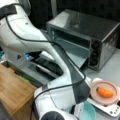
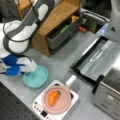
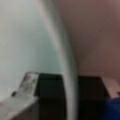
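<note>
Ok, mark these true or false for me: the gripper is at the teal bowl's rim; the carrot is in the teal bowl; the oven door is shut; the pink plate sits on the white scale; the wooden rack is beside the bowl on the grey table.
1. The gripper is at the teal bowl rim. True; the wrist view shows the rim between its fingers.
2. The carrot is in the bowl. False: it lies on the pink plate.
3. The oven door is shut. False: it hangs open.
4. The plate sits on the white scale. True.
</note>
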Available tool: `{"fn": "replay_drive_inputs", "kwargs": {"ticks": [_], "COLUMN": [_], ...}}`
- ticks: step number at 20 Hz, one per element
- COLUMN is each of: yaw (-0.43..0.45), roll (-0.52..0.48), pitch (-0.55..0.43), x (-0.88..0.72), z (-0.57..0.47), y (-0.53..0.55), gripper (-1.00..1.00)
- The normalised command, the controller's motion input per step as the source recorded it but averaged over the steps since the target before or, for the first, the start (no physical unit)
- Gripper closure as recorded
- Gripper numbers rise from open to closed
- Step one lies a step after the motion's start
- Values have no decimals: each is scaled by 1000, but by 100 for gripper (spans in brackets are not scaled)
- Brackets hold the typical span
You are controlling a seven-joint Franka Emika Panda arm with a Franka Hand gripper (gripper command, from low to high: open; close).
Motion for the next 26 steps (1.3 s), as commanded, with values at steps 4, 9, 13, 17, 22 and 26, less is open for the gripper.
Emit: {"fn": "replay_drive_inputs", "kwargs": {"ticks": [4, 9, 13, 17, 22, 26], "yaw": [75, 35, -43, -112, -67, -237], "roll": [336, 388, 419, 336, 254, 134], "pitch": [180, 230, 261, 241, 160, 114], "x": [384, 326, 261, 202, 188, 146], "z": [124, 243, 328, 280, 146, 135], "y": [-127, -114, -81, -54, -29, 35], "gripper": [100, 100, 100, 100, 100, 100]}}
